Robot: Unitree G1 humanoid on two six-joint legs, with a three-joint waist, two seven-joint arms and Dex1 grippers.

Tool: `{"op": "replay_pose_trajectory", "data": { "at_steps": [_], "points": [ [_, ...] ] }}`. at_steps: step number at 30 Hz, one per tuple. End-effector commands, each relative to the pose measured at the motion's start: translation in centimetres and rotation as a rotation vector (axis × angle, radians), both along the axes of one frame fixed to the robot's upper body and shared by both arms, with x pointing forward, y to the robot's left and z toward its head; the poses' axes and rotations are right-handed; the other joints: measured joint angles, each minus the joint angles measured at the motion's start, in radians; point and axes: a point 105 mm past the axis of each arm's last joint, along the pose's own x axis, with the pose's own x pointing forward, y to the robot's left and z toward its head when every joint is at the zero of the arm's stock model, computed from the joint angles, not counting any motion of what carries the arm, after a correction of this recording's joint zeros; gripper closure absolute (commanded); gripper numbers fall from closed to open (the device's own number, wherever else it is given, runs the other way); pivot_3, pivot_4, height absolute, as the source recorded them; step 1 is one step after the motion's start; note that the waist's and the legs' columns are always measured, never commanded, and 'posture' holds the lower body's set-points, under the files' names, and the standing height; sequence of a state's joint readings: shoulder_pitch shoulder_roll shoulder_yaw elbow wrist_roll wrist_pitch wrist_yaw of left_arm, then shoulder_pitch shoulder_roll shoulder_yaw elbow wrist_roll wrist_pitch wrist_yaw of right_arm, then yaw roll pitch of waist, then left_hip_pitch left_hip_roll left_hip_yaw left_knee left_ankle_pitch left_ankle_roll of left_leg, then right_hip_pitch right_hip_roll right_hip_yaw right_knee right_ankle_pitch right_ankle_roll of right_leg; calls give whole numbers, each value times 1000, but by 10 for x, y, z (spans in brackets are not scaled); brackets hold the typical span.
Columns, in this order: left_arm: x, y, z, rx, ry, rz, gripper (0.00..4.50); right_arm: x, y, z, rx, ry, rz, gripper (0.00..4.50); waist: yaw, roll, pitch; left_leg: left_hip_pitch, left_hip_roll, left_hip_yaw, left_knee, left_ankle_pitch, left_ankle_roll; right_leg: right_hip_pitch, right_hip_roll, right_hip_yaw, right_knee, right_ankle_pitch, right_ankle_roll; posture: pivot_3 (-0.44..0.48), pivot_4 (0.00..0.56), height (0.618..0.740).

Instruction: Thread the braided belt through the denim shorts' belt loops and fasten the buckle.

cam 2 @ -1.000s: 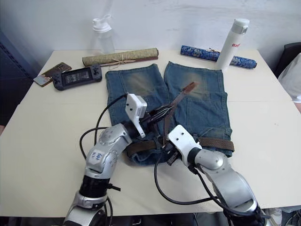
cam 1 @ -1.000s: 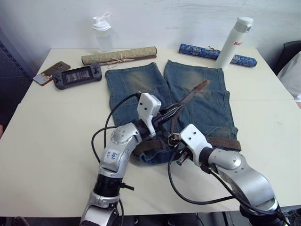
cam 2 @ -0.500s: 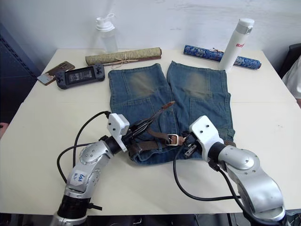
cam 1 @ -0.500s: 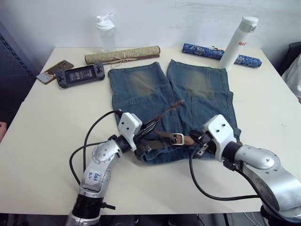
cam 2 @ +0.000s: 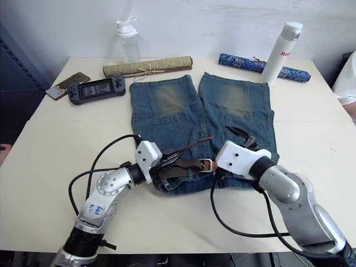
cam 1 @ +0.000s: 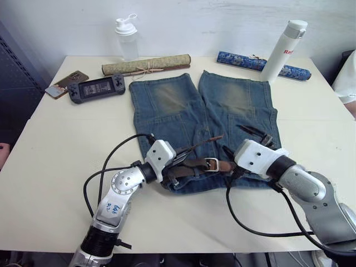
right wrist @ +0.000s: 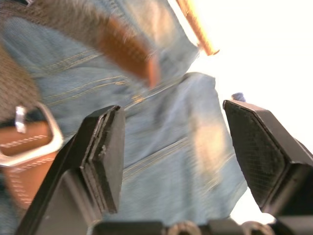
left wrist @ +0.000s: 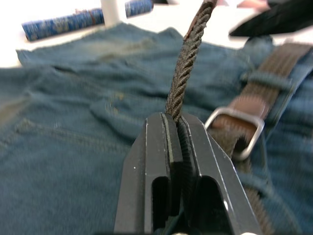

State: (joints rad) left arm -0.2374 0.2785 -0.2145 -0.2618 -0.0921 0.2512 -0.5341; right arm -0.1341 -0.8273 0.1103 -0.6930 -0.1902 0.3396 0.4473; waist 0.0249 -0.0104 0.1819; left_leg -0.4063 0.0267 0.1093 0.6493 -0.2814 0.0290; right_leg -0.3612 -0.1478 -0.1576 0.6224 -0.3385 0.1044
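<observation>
The denim shorts (cam 1: 206,125) lie flat in the middle of the table (cam 1: 50,161), waistband toward the near edge and both faded legs reaching toward the far edge. The braided belt (cam 1: 192,164) runs along the waistband; how many of the belt loops (left wrist: 266,80) it passes through is hard to make out, though the left wrist view shows one denim strip crossing the strap just past the buckle (cam 1: 210,163). The buckle sits near the middle of the waistband, on its tan leather tab. The left gripper (cam 1: 177,159) rests low over the waistband's left part, its fingers (left wrist: 161,161) pressed together on the belt's free woven end, which rises from between them and slants up toward the shorts' middle. The right gripper (cam 1: 245,142) hovers over the right side of the waistband with its fingers (right wrist: 105,152) spread wide and nothing between them; its wrist housing hides the belt and waistband beneath it. Along the far edge stand a clear shaker bottle (cam 1: 125,38) and a white bottle (cam 1: 283,49), with two rolled mats (cam 1: 146,64) lying between them; near the far left corner lie a handheld game console (cam 1: 94,89) and a phone (cam 1: 64,83).
</observation>
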Motion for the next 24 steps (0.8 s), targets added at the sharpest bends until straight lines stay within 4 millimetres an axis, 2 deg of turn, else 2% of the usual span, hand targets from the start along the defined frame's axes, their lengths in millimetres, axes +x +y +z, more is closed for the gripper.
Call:
{"op": "replay_pose_trajectory", "data": {
  "at_steps": [1,4,9,14,15,16,19,22,24],
  "points": [
    [-3,-7,5,21,-36,-36,4500,-3,9,15,-58,-122,64,1350,0,0,0,0,0,0,0,0,0,0,0,0,0,0,0,0,150,717],
    [-3,-8,6,26,-41,-42,4500,-5,18,8,-115,-107,123,1350,0,0,0,0,0,0,0,0,0,0,0,0,0,0,0,0,150,717],
    [-3,-9,7,31,-54,-46,4500,-3,23,-5,-138,-57,142,1350,0,0,0,0,0,0,1,0,0,1,0,0,0,0,0,0,150,717],
    [-3,-10,8,33,-64,-51,4500,0,21,-5,-117,-52,120,1350,0,0,0,0,0,-1,1,1,0,1,0,0,0,0,0,0,150,717],
    [-3,-10,8,33,-65,-52,4500,0,21,-5,-115,-50,119,1573,-1,0,0,0,0,-1,1,1,0,1,0,0,1,0,0,0,150,717],
    [-3,-10,9,34,-67,-53,4500,0,21,-5,-111,-48,117,1573,0,0,0,0,0,-1,1,1,0,1,0,0,0,0,0,0,150,717],
    [-3,-10,9,40,-76,-52,4500,0,21,-5,-102,-43,119,2836,0,0,0,0,0,-1,1,1,0,1,0,0,1,0,0,0,150,717],
    [-3,-11,10,42,-83,-58,4500,-1,23,-6,-87,-31,119,4453,0,0,0,0,0,-1,1,1,0,1,0,0,1,0,0,0,150,717],
    [-3,-12,11,40,-88,-59,4500,0,23,-7,-83,-28,119,4487,-1,0,0,0,0,-1,1,1,0,1,0,0,1,0,0,0,150,717]
  ]
}}
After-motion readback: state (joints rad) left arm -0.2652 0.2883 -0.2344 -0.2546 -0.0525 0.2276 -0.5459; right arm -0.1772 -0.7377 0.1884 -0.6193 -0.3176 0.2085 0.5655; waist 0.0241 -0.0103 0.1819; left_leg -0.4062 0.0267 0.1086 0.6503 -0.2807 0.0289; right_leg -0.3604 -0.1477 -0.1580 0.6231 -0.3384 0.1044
